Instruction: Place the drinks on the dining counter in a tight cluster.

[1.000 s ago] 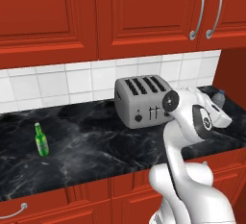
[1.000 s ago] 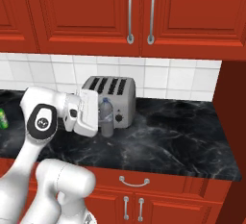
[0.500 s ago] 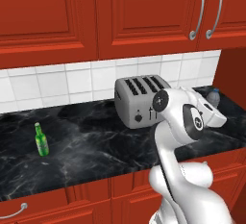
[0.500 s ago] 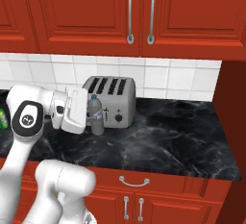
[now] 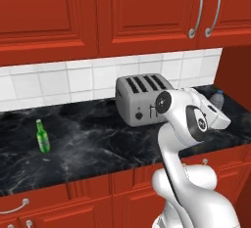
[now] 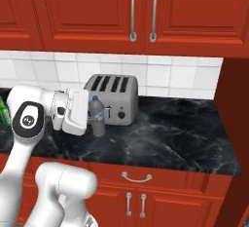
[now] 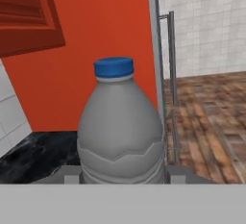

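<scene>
My gripper (image 6: 91, 120) is shut on the small clear bottle with a blue cap (image 6: 97, 116), held upright just in front of the toaster. From the left base view the bottle (image 5: 217, 98) peeks out past my white hand, with the gripper (image 5: 215, 108) around it. In the hand view the bottle (image 7: 120, 127) stands between the two fingertips (image 7: 72, 173), its blue cap on top. A slim green glass bottle (image 5: 42, 136) stands alone on the black counter, far to the left; a sliver of this green bottle (image 6: 2, 109) also shows at the frame's edge. The dining counter is out of view.
A silver four-slot toaster (image 5: 142, 100) (image 6: 112, 98) sits against the tiled wall on the narrow black counter (image 5: 98, 144). Red wall cabinets hang above. A tall red side panel (image 6: 236, 123) closes the counter's right end. Wooden floor (image 7: 206, 122) lies beyond it.
The arm has swung the clear bottle a little leftward in the right base view, across the toaster's front. The green bottle and toaster have stayed put.
</scene>
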Robot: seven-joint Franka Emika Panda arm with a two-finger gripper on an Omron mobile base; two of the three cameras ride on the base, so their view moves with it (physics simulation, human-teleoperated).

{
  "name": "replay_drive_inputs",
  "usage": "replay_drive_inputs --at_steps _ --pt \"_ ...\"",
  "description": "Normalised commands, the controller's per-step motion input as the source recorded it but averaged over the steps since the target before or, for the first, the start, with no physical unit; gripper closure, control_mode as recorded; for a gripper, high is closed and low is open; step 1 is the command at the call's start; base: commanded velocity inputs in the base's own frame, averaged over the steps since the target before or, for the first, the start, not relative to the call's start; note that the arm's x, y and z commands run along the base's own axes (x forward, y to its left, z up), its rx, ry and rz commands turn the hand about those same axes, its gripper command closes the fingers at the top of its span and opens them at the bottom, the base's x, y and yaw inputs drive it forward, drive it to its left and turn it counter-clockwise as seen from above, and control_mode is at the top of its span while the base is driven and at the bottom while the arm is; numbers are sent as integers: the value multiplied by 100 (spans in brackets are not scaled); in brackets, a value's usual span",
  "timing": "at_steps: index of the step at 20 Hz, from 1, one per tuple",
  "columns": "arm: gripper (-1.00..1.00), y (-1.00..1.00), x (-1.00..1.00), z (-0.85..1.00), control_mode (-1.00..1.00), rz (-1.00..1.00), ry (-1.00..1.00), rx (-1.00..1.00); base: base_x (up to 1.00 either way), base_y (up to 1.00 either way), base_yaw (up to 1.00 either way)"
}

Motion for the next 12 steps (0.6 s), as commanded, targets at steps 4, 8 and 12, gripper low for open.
replay_drive_inputs --at_steps 4,8,12 --pt "100 0 0 0 100 0 0 0 -68 8 0" --pt "100 0 0 0 100 0 0 0 -77 11 0" --pt "100 0 0 0 100 0 0 0 -85 8 0"
